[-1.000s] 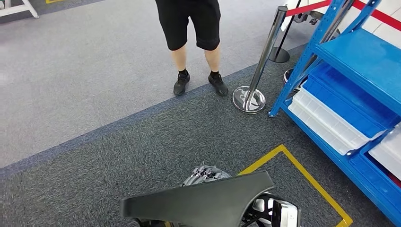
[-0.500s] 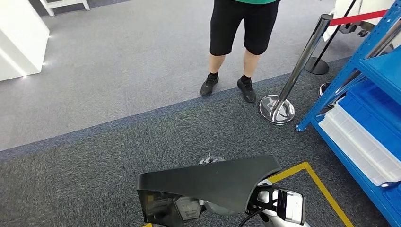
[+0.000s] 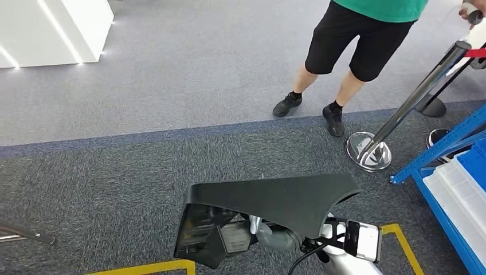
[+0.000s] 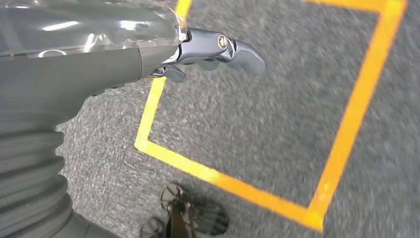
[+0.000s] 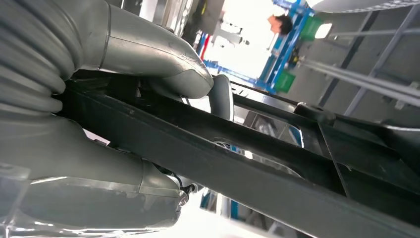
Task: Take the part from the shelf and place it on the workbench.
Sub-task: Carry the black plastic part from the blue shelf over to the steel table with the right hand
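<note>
The part (image 3: 269, 200) is a large black plastic piece, flat and wing-shaped, held level low in the head view. Under it my right hand (image 3: 276, 236) grips it from below, the silver wrist (image 3: 349, 246) coming in at the bottom right. In the right wrist view the thumb (image 5: 163, 64) and fingers (image 5: 99, 198) close around a black rib of the part (image 5: 277, 173). My left hand (image 4: 148, 54) hangs over grey carpet, its fingers (image 4: 237, 47) loosely extended with nothing in them.
A person (image 3: 355, 51) in black shorts and a green shirt stands ahead to the right, beside a chrome stanchion (image 3: 368, 152). The blue shelf (image 3: 453, 172) with white bins is at the right edge. A white block (image 3: 57, 28) stands far left. Yellow floor tape (image 3: 143, 267) lies below.
The whole view has swung left: the person, stanchion and shelf have slid to the right and the white block has come in. The part stays in my right hand.
</note>
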